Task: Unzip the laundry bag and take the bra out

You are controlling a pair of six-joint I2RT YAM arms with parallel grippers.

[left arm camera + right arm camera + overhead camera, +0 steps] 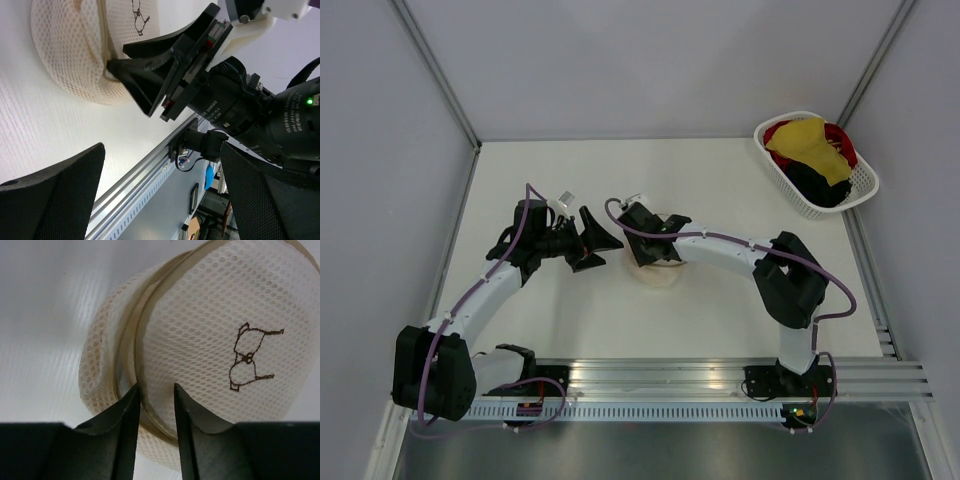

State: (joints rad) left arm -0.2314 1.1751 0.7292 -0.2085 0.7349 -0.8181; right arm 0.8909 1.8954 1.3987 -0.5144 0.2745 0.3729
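Observation:
The laundry bag (658,276) is a cream mesh dome lying in the middle of the table, its disc panel printed with a bra outline (248,356). The zip runs round the rim (131,335) and is open. My right gripper (156,390) is down on the bag (210,315), jaws narrowed but still apart, one fingertip at the zip seam and the other on the panel. My left gripper (605,240) hangs wide open just left of the bag, holding nothing. In the left wrist view the right gripper (117,57) touches the bag (70,55). The bra is hidden.
A white lattice basket (865,186) of yellow, red and black clothes stands at the back right corner. An aluminium rail (720,375) runs along the near edge. Grey walls close in the table on three sides.

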